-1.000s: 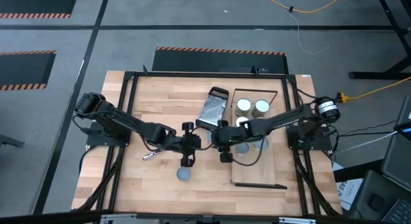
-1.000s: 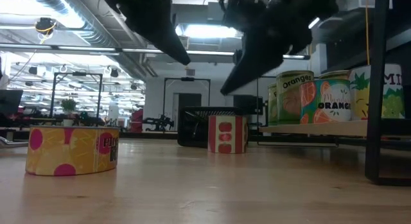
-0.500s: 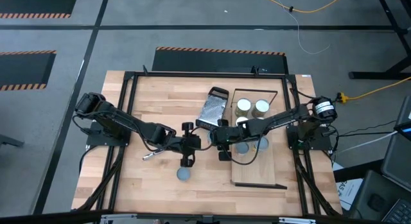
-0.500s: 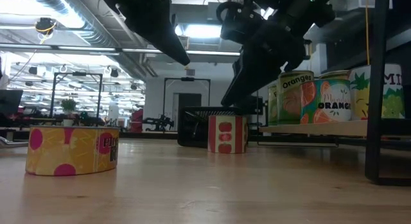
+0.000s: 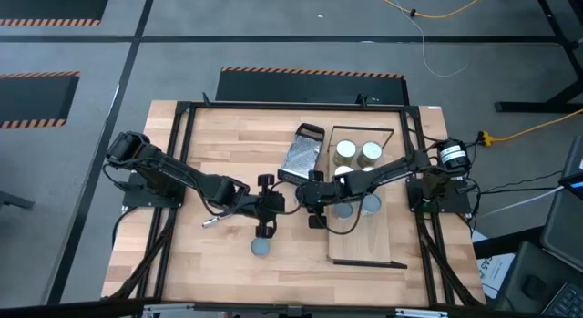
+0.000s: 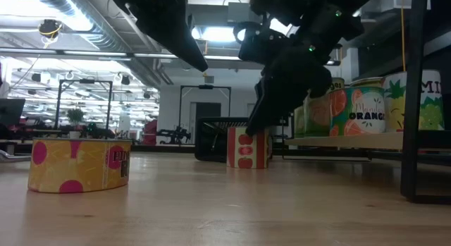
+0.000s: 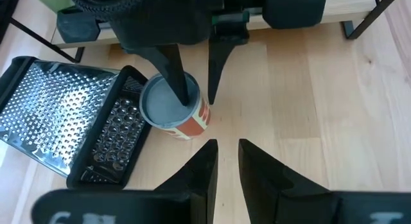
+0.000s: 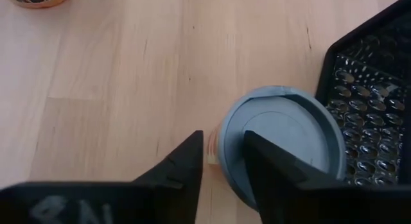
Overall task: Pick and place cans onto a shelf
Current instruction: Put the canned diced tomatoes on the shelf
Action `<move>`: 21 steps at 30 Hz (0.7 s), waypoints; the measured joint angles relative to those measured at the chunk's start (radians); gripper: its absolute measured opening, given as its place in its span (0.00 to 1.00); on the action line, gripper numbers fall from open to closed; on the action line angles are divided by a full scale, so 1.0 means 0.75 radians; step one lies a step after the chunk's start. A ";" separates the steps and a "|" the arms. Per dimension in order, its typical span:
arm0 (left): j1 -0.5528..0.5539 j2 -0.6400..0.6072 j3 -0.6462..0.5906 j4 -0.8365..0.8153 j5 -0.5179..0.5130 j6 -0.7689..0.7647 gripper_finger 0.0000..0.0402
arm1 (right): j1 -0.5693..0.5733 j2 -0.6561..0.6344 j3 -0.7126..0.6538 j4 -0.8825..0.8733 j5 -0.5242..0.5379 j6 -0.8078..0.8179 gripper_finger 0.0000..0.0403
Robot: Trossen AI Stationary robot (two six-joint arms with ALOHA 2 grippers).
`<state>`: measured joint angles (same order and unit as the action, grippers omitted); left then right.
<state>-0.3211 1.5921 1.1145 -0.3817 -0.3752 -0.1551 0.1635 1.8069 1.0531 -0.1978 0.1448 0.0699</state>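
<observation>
A red-orange can with a pale-blue top (image 7: 172,110) stands upright on the table next to the grater; it also shows in the right wrist view (image 8: 286,144) and the low view (image 6: 246,148). My right gripper (image 8: 222,139) is narrowly open, slanting down over this can's rim, one finger above the top and one outside the wall. My left gripper (image 7: 227,144), narrowly open and empty, hangs above the table a little short of the same can. A yellow-and-pink can (image 6: 79,165) stands on the table nearer the front. Several cans (image 5: 357,153) stand on the light-wood shelf (image 5: 364,241). My right gripper has one fingertip (image 7: 185,95) over the can's pale-blue top near its rim and the other finger (image 7: 213,76) outside the wall, coming slanting down from the table's right. I cannot tell whether either finger touches the can, which stands upright on the table.
The metal grater (image 5: 302,152) lies right beside the red-orange can, on its far side. A slim silver tool (image 5: 213,220) lies under the left arm. The shelf's dark end frame (image 6: 416,98) rises at the right of the low view.
My right gripper has come down and a little toward the table's left, from above the red-orange can to its top. The can has stayed in place.
</observation>
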 joint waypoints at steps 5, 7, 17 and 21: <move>0.000 0.000 0.000 0.000 0.000 0.000 0.14 | 0.000 0.000 0.000 -0.003 -0.005 -0.003 0.15; 0.000 0.000 0.000 0.000 0.000 0.000 0.14 | 0.001 0.000 0.000 0.001 -0.010 -0.005 0.07; 0.000 0.000 0.000 0.000 0.000 0.000 0.14 | 0.014 -0.002 0.001 0.020 -0.340 -0.297 0.02; 0.000 0.000 0.000 0.000 0.000 0.000 0.14 | 0.030 0.000 -0.002 0.011 -0.607 -0.395 0.03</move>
<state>-0.3214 1.5921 1.1145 -0.3815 -0.3752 -0.1551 0.1859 1.8066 1.0518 -0.1898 -0.3103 -0.2263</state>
